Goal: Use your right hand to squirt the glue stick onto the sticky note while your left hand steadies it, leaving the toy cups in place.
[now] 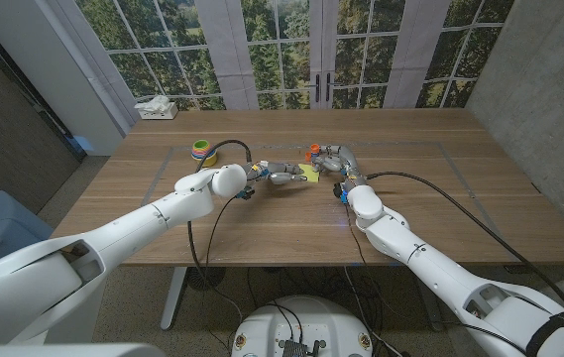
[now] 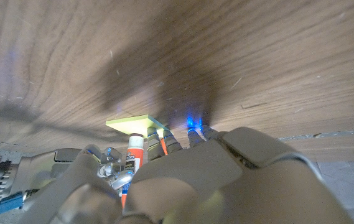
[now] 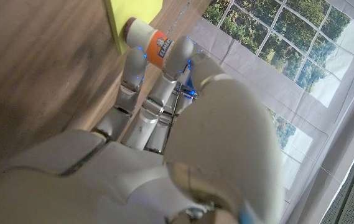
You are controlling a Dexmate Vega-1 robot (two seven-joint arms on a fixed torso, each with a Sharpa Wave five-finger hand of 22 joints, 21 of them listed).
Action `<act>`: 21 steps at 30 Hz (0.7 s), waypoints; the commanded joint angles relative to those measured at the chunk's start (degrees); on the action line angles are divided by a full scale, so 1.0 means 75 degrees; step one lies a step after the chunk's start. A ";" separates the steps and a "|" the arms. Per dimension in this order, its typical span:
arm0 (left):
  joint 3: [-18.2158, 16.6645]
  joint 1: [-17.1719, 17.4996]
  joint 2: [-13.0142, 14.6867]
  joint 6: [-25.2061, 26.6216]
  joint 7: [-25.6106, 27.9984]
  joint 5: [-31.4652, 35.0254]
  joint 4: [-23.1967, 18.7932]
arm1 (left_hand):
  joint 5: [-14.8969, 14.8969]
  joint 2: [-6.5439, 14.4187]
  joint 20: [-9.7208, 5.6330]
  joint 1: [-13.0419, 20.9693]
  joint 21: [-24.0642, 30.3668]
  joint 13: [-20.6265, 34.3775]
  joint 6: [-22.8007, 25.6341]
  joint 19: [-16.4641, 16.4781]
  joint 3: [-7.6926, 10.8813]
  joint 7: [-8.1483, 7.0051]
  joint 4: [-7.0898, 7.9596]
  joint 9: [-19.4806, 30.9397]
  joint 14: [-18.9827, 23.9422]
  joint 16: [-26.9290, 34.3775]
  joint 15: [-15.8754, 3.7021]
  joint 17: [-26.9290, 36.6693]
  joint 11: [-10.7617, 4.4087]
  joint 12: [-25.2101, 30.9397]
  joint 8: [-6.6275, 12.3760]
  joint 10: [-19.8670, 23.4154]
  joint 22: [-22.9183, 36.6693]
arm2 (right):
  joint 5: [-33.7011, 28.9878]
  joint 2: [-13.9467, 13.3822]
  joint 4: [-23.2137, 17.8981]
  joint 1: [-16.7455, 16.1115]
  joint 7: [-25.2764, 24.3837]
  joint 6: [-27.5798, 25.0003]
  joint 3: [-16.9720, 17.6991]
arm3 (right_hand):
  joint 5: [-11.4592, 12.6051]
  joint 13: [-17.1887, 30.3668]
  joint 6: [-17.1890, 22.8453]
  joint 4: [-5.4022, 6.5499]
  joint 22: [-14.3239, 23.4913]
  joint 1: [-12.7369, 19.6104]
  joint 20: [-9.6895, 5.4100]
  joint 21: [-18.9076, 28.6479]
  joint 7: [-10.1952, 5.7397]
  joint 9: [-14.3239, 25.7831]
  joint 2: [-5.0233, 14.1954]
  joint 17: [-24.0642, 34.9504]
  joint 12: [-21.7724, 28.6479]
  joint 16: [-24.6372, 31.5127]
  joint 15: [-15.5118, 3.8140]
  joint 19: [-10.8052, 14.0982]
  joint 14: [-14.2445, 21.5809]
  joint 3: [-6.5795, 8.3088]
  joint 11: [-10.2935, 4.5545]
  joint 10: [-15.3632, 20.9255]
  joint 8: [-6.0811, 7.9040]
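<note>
1. Right hand (image 3: 164,118): it holds the glue stick (image 3: 149,38) between its fingers. The white tip sits at the edge of the sticky note (image 3: 133,15), apparently touching it.

2. Left hand (image 2: 183,180): its fingers (image 2: 170,144) reach toward the sticky note (image 2: 136,122) and end just beside its near edge. Whether they press on the paper cannot be told, but the hand is open. The glue stick (image 2: 135,152) shows just beside those fingers, its tip against the note.

3. Governing relation: the glue stick's long axis runs from the right hand's fingers toward the sticky note, tip leading. The note therefore lies straight ahead of the right hand's fingertips.

4. Position, sticky note as landmark: in the head view the sticky note (image 1: 308,172) lies near the table's (image 1: 460,188) middle, with the left hand (image 1: 280,174) just to its left and the right hand (image 1: 336,161) just to its right. Both are about equally near.

5. Toy cups (image 1: 202,151): stacked well apart from the note, off beyond the left arm, clear of both hands.

6. Judgement: application is in hand or imminent; the next move calls for a short stroke across the note.
</note>
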 commanded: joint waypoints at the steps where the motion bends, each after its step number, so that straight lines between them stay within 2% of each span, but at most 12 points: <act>1: 0.0016 -0.0037 -0.0031 0.0004 -0.0002 0.0003 0.0032 | 0.0028 0.0071 -0.0020 0.0010 0.0069 0.0036 0.0009 -0.1809 -0.0024 0.0034 0.0022 0.0037 -0.0675 0.0022 -0.0088 0.0017 -0.0035 -0.0016 0.0017 -0.0061 0.0019 | -0.0003 -0.0087 -0.0098 -0.0036 -0.0026 -0.0287 -0.0035 | 0.0026 0.1473 0.0418 -0.0001 0.0007 0.0254 -0.1067 -0.0021 0.0199 0.0041 0.0268 0.0076 0.0074 0.0090 -0.0003 0.0105 0.0147 -0.0039 -0.0043 0.1062 0.0102; 10: 0.0041 -0.0048 -0.0039 0.0060 -0.0009 0.0037 0.0018 | 0.0031 0.0080 -0.0016 0.0016 0.0070 0.0037 -0.0043 -0.1816 -0.0039 0.0023 0.0026 0.0039 -0.0673 0.0026 -0.0083 0.0015 -0.0053 -0.0021 0.0009 -0.0100 0.0019 | 0.0092 -0.0174 -0.0284 -0.0101 0.0062 -0.0408 -0.0018 | 0.0006 0.1456 0.0434 0.0008 -0.0015 0.0235 -0.1060 -0.0035 0.0209 0.0026 0.0214 0.0119 0.0044 0.0093 0.0004 0.0171 0.0207 -0.0031 -0.0038 0.1148 0.0082; 16: 0.0047 -0.0040 -0.0041 0.0077 -0.0012 0.0031 0.0000 | 0.0034 0.0086 -0.0014 0.0020 0.0069 0.0037 -0.0079 -0.1823 -0.0050 0.0039 0.0028 0.0040 -0.0676 0.0027 -0.0085 0.0015 -0.0049 -0.0024 0.0005 -0.0129 0.0019 | 0.0133 -0.0311 -0.0592 -0.0197 0.0123 -0.0523 0.0006 | 0.0018 0.1455 0.0329 0.0047 -0.0018 0.0199 -0.1075 -0.0037 0.0308 0.0052 0.0269 0.0111 -0.0005 0.0058 0.0005 0.0206 0.0234 -0.0011 0.0010 0.1143 0.0033; 21: 0.0058 -0.0041 -0.0055 0.0080 -0.0017 0.0028 -0.0010 | 0.0035 0.0091 -0.0018 0.0023 0.0071 0.0037 -0.0099 -0.1823 -0.0059 0.0033 0.0030 0.0041 -0.0678 0.0028 -0.0095 0.0014 -0.0049 -0.0019 0.0006 -0.0136 0.0018 | 0.0157 -0.0404 -0.0837 -0.0282 0.0151 -0.0631 0.0021 | 0.0038 0.1491 0.0328 0.0029 -0.0023 0.0214 -0.1076 -0.0043 0.0305 0.0092 0.0267 0.0126 -0.0026 0.0046 0.0000 0.0219 0.0242 0.0006 0.0027 0.1105 0.0042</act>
